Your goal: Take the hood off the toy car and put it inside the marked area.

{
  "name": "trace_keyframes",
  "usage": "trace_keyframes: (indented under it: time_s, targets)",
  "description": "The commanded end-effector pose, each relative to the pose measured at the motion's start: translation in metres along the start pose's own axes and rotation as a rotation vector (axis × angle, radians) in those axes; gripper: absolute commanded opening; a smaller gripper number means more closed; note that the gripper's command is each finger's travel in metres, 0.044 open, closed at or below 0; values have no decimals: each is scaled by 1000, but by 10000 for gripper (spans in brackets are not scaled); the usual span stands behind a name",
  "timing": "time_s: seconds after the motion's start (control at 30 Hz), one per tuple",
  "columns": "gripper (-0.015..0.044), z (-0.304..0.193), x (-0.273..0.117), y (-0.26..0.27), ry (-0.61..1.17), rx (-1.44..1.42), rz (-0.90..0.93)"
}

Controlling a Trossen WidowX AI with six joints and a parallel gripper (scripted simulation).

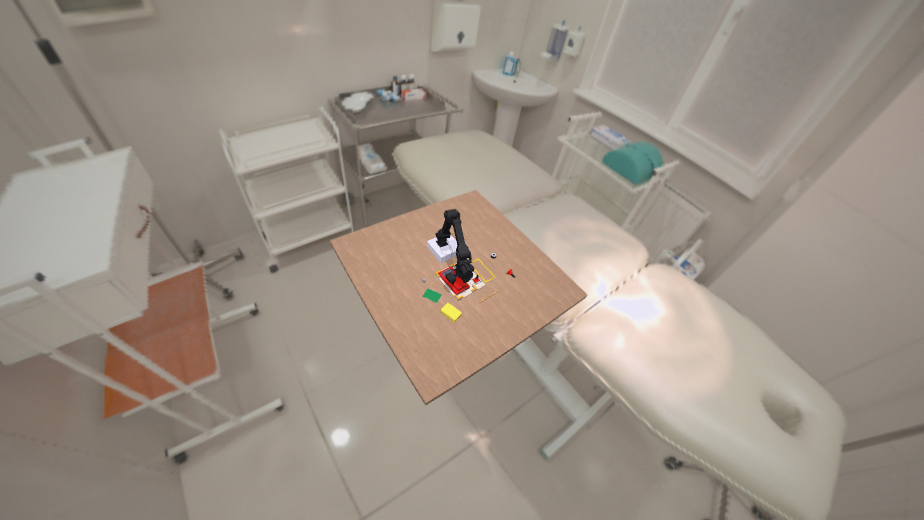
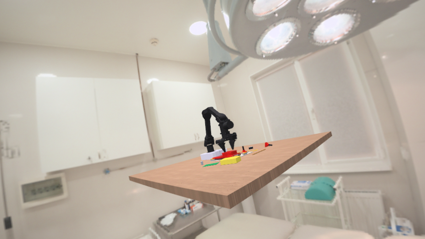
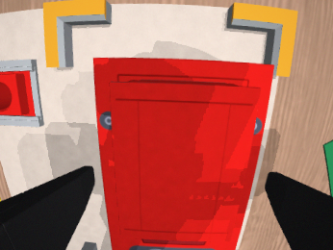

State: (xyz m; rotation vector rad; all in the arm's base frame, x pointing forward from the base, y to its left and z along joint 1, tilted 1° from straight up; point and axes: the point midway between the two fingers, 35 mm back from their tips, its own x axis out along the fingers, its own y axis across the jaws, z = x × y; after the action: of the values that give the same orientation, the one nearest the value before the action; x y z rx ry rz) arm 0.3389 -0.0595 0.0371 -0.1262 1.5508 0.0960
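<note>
The toy car's red body (image 3: 183, 69) lies on a pale board (image 3: 144, 24) in the wrist view. The hood (image 3: 178, 125) (image 2: 229, 153) is a raised red panel on top of it, with a dark part partly in view at the lower image edge. My gripper (image 3: 181, 178) (image 2: 228, 150) is open and empty. Its fingers stand one on each side of the car, apart from it, tips pointing down low above the hood. In the top view the arm hides the fingertips. The marked area, a yellow outline (image 1: 486, 269), lies beside the board.
Yellow corner brackets (image 3: 289, 29) stand on the board around the car's corners. A red part (image 3: 10, 93) sits in a grey frame beside the car. A green sheet (image 1: 431, 295) (image 3: 329, 161), yellow block (image 1: 451, 311) (image 2: 230, 160), thin stick (image 1: 489, 296) and red tool (image 1: 510, 272) (image 2: 267, 144) lie around.
</note>
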Motion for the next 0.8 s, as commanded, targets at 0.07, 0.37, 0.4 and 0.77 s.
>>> trace_keyframes:
  time_s: [0.07,0.37,0.4,0.77]
  targets:
    - [440,-2,3,0,7,4,-1]
    - [440,-2,8,0,7,4,-1]
    - [440,-2,8,0,7,4,-1]
    - [440,-2,14,0,7,4,-1]
